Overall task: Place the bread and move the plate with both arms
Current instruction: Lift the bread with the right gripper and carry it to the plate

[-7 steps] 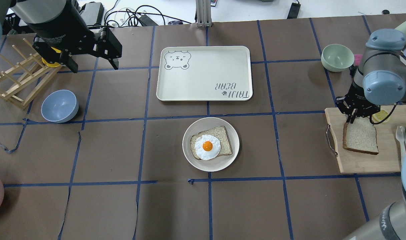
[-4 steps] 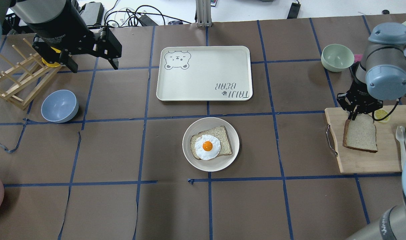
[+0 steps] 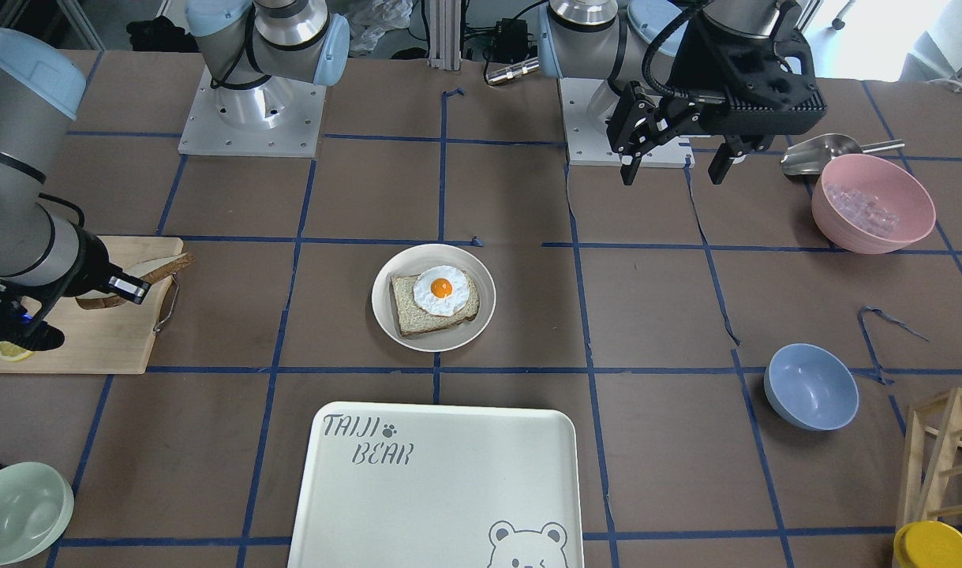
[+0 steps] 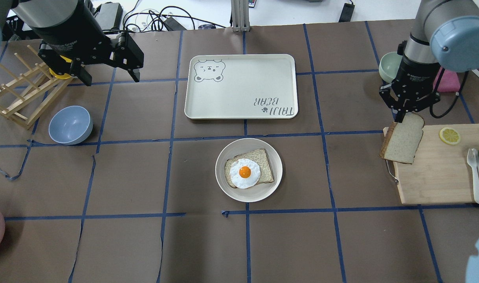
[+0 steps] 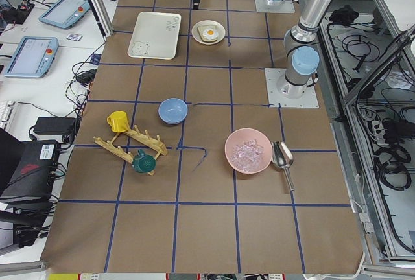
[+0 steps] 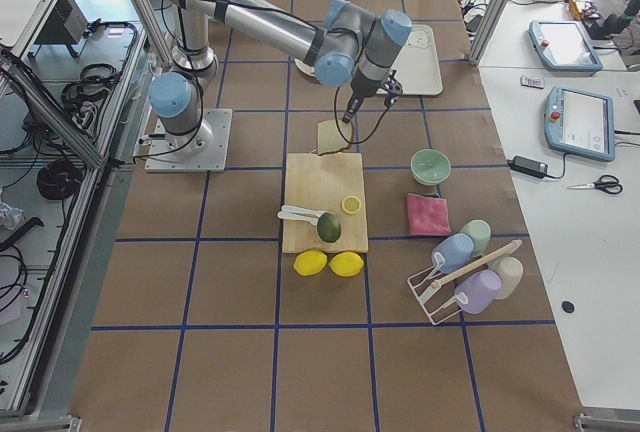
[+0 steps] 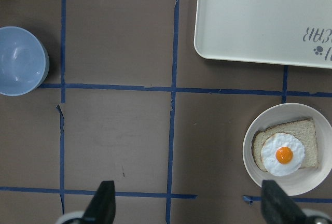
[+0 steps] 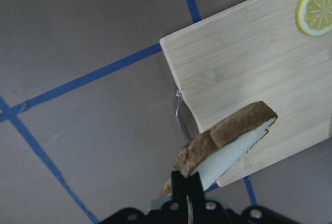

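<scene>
Pale brown-crusted bread point(image 4: 402, 141) hangs tilted, pinched by the right gripper point(image 4: 403, 114) at the plate's point(image 4: 259, 194) three o'clock; left gripper point(image 4: 111, 78) gapes.

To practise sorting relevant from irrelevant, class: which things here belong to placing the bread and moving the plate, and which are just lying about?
Job in hand: bread; right gripper, fingers shut on it; plate; left gripper, fingers open.

Lying about: bear-print tray; blue bowl; green bowl; pink bowl; cutting board; lemon slice.

Brown papered table point(image 4: 125, 177), plate point(image 4: 247, 196), bear tray point(image 4: 243, 94), cutting board point(image 4: 432, 184), blue bowl point(image 4: 70, 125)
</scene>
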Controlling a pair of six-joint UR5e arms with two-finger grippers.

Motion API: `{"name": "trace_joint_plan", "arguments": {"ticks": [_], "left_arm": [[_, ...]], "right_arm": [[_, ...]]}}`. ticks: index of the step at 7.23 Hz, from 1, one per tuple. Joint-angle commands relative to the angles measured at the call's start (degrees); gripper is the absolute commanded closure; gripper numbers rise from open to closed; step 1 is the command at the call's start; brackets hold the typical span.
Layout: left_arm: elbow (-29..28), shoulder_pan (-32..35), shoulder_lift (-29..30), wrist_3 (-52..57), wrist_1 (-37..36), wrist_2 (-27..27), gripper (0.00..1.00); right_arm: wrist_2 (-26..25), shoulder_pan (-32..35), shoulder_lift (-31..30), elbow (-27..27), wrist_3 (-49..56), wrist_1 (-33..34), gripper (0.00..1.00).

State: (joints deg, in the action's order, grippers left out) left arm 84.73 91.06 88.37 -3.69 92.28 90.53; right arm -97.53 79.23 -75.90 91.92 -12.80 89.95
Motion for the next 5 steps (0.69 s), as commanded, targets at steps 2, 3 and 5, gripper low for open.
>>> {"name": "trace_joint_plan", "arguments": {"ticks": [2,3,5], "left_arm": [[0.0,0.0,-0.04,0.09,0.0,0.0,0.0],[0.0,0.0,-0.04,0.09,0.0,0.0,0.0],[0.0,0.0,-0.04,0.09,0.09,0.0,0.0]], "right_arm": [[7.76,15.38,0.13,-4.2,-18.86,-4.61,1.0],[10.67,20.04,0.66,-4.38,-25.2,-3.83,1.0],[15.77,26.56,1.88,-4.29,-34.25,-1.29,1.0]]}}
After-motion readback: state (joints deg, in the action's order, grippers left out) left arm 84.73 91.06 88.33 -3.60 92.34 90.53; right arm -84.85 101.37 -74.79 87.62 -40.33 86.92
